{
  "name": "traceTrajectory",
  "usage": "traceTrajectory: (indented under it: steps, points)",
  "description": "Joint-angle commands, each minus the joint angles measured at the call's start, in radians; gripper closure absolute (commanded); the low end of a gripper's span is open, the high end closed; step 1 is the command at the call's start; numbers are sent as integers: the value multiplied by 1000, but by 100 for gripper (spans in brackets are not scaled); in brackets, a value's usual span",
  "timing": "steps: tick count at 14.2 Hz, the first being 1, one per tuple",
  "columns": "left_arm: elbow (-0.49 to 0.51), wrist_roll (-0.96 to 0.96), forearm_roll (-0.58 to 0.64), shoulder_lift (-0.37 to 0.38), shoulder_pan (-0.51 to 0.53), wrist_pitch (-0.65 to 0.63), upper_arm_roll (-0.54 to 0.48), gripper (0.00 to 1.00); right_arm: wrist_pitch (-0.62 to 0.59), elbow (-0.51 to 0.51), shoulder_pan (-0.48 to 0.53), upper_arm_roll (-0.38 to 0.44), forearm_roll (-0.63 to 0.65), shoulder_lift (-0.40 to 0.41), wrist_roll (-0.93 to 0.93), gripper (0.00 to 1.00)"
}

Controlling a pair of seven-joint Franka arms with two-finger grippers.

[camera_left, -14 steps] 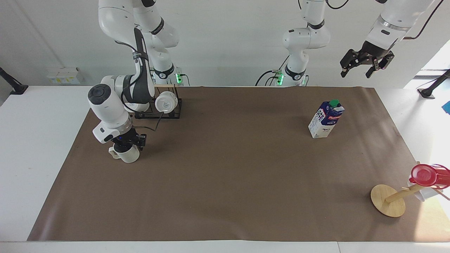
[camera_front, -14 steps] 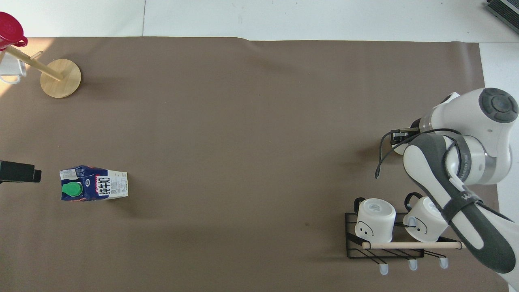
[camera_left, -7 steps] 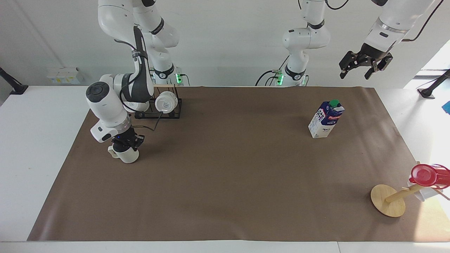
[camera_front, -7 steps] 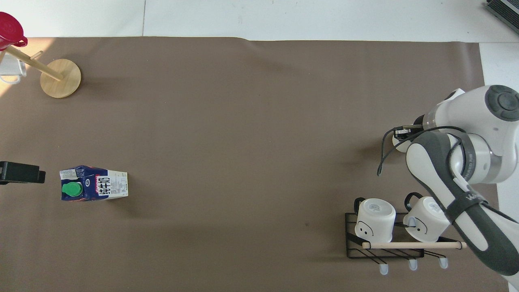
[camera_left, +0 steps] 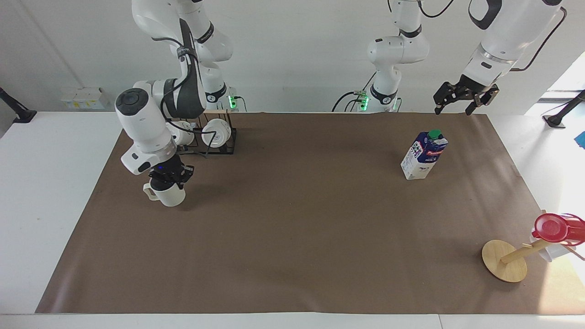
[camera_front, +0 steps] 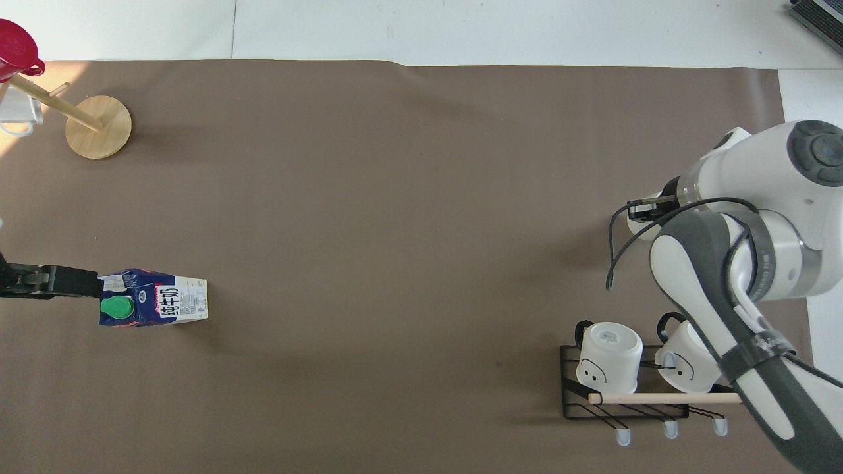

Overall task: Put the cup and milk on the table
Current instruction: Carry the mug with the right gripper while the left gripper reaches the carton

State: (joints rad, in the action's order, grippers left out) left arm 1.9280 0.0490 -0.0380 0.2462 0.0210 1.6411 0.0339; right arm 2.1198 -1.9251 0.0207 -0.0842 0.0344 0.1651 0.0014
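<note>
The off-white cup (camera_left: 170,196) is over the brown sheet of the table (camera_left: 297,237) toward the right arm's end, farther from the robots than the mug rack. My right gripper (camera_left: 170,179) reaches down into its mouth and is shut on its rim. I cannot tell whether the cup's base touches the sheet. From above the arm hides nearly all of the cup (camera_front: 636,228). The blue-and-white milk (camera_left: 424,155) stands upright on the sheet toward the left arm's end. My left gripper (camera_left: 452,108) hangs open in the air, above and beside the carton (camera_front: 155,305), touching nothing.
A black wire rack (camera_left: 228,142) holding two glossy white mugs (camera_front: 609,355) stands near the right arm's base. An upright wooden stand (camera_left: 504,260) with a red cup (camera_left: 550,227) is at the table's corner farthest from the robots, toward the left arm's end.
My right gripper closed on the cup's rim and shifted it slightly toward the table's middle. My left gripper came down and in toward the milk carton.
</note>
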Motion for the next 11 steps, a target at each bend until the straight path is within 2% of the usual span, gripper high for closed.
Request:
traceTrajectory:
  steps: [1, 5, 11]
  points:
    - [126, 2, 17, 59, 7, 106, 6, 0, -41, 43, -89, -5, -5, 10, 90, 100]
    - [201, 2, 17, 65, 8, 190, 6, 0, -93, 86, -231, -5, -7, 11, 290, 100]
    - [311, 2, 17, 105, 4, 270, 8, 0, -106, 123, -366, -5, -71, 11, 433, 100]
